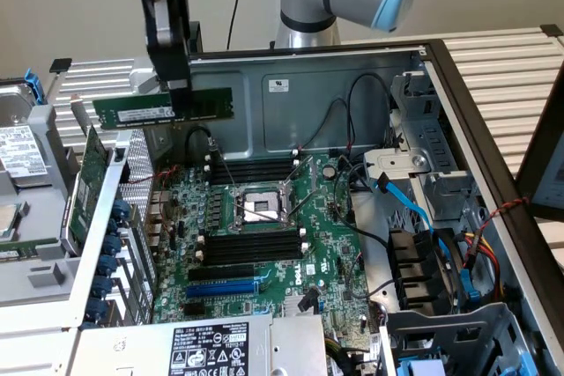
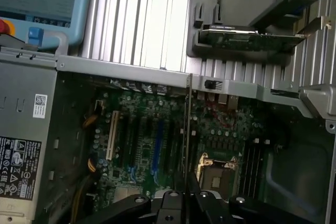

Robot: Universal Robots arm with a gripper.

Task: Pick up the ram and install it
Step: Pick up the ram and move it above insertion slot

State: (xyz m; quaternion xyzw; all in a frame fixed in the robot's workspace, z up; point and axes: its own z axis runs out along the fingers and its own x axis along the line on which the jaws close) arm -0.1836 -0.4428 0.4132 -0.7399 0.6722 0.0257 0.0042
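Gripper (image 1: pixel 180 92) clamped on the ram (image 1: pixel 163 108), gripped from above near mid-length, probably to keep the stick level and its lower contact edge free. Ram held in the air toward the exterior view's left, near the far wall of the open computer case (image 1: pixel 352 68) and well above the motherboard (image 1: pixel 264 257). Inside the case: motherboard with bare processor socket (image 1: pixel 258 207), black memory slots (image 1: pixel 251 244) on either side, apparently empty, power supply (image 1: pixel 207 347), blue cable (image 1: pixel 414 209). Pickup judged done, seating not yet.
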